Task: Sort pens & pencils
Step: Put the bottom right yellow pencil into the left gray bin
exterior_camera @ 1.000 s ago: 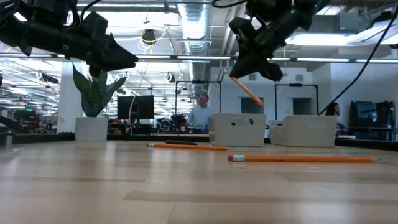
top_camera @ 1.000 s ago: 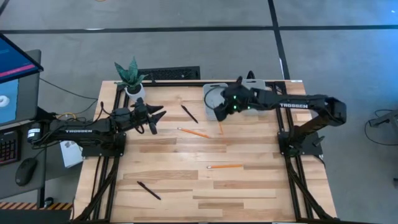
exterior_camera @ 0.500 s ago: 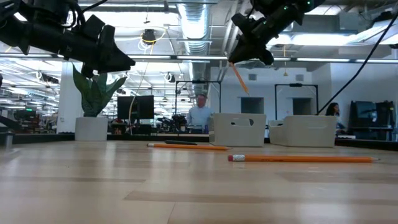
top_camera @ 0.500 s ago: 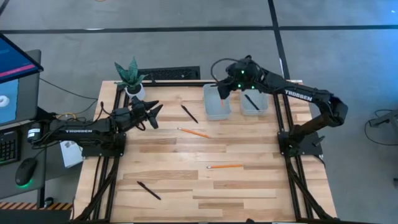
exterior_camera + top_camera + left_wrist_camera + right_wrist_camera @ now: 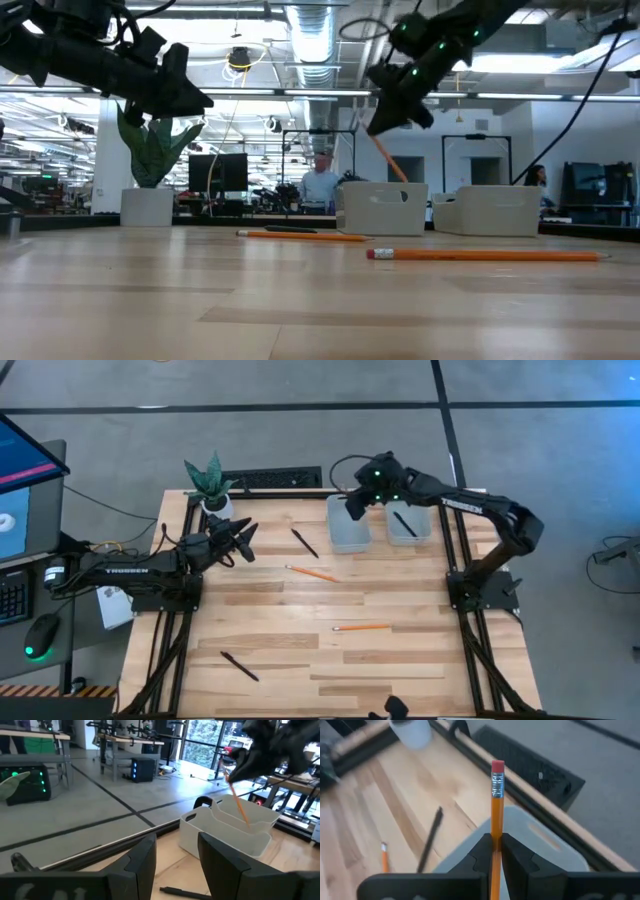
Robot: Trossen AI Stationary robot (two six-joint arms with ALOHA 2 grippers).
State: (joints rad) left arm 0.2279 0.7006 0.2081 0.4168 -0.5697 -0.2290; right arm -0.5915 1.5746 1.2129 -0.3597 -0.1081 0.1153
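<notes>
The table [image 5: 400, 660] carries two pale bins side by side at its far edge. The right bin [image 5: 404, 526] already has one black pen [image 5: 404, 523] lying in it. The left bin [image 5: 348, 532] looks empty from above, so no pencil seems to be delivered yet.

Left on the wood are two pens and two pencils: one pen [image 5: 304, 542] lies near the left bin, another pen [image 5: 239, 666] sits well apart near the front left, one pencil [image 5: 311, 573] lies at mid-table, and another pencil [image 5: 362, 627] lies nearer the front. I judge the sort to be in its early part, with one pen done, a pencil on its way and four items waiting.

The right arm reaches across from the table's right side, and the right gripper [image 5: 357, 498] hangs over the far end of the left bin. Its fingers are clamped on the third pencil [image 5: 496, 805], eraser end out ahead of them. In the low view that pencil slants down toward the bin, its lower tip at about rim height, not yet released.

The left arm waits at the left, and the left gripper [image 5: 243, 540] hangs above the table near the plant [image 5: 210, 480], fingers parted and holding nothing.
</notes>
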